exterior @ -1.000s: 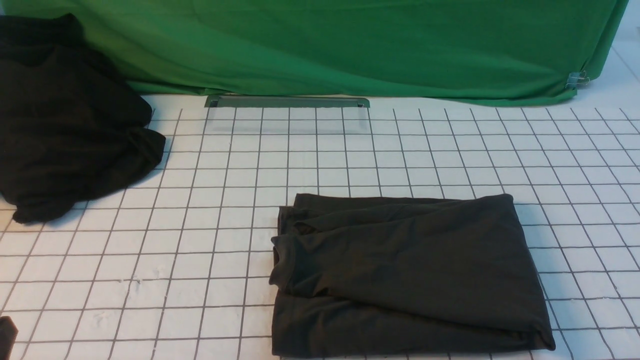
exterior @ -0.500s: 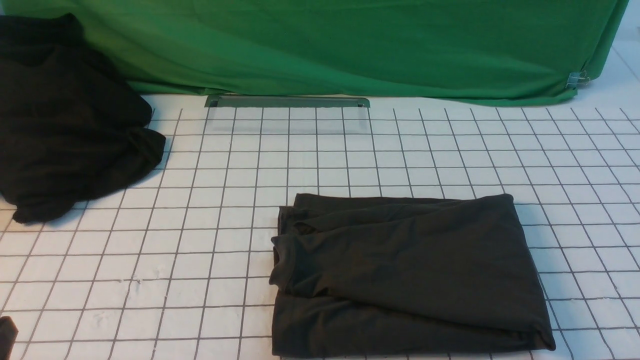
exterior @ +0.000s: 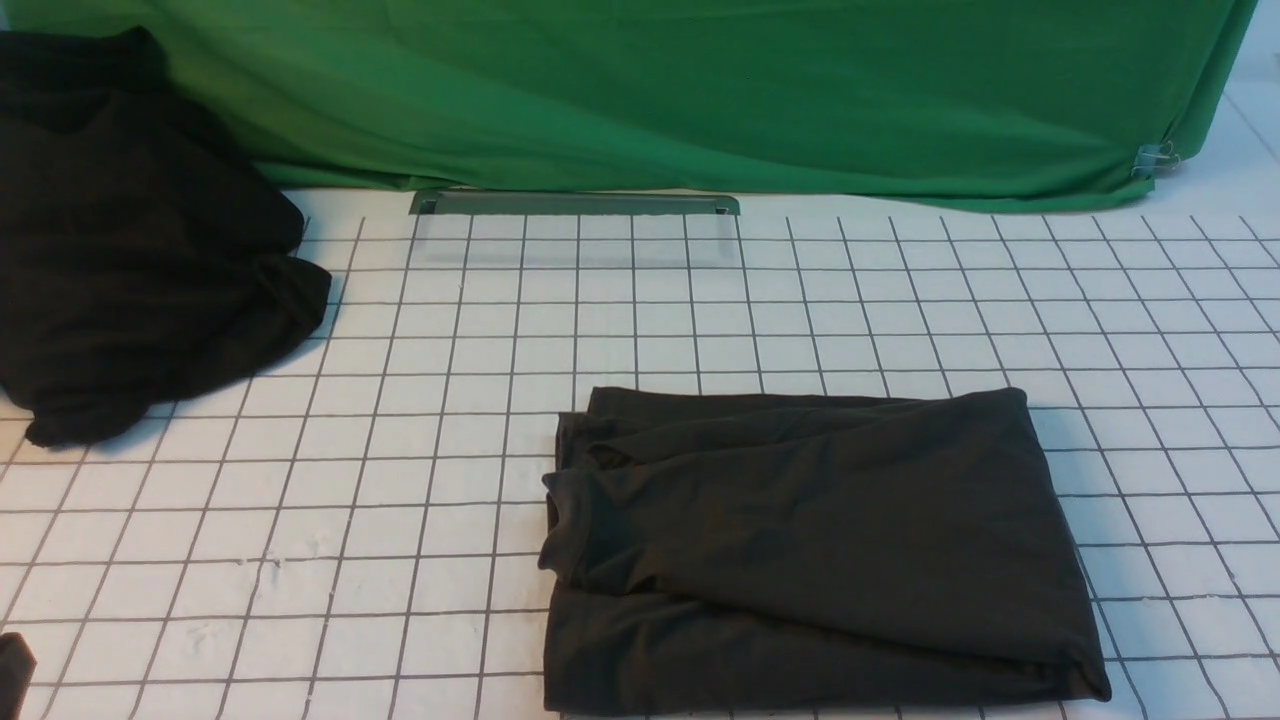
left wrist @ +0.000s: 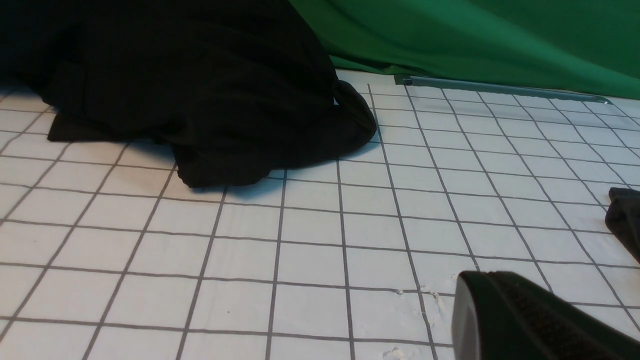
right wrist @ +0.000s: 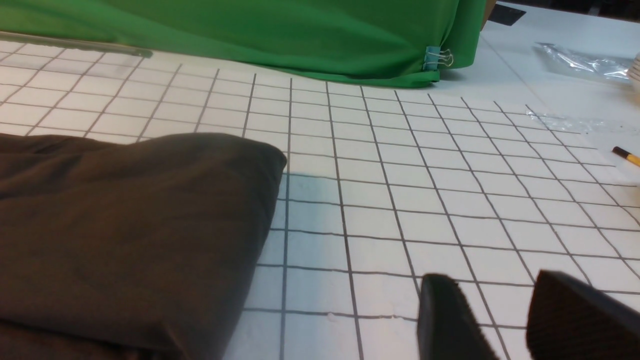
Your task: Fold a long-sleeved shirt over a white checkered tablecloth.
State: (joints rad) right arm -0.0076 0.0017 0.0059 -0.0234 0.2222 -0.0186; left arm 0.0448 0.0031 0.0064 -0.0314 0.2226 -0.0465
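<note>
On the white checkered tablecloth [exterior: 700, 320], right of centre, the long-sleeved shirt [exterior: 810, 550] lies folded. The right hand [right wrist: 505, 320] is seen parted, empty; the left hand is shut, empty.

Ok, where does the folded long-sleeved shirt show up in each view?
Front view: long-sleeved shirt lower centre-right, folded flat.
Left wrist view: only a dark corner at the right edge.
Right wrist view: fills the lower left.
Shared landmark: the green cloth behind the white checkered tablecloth.
</note>
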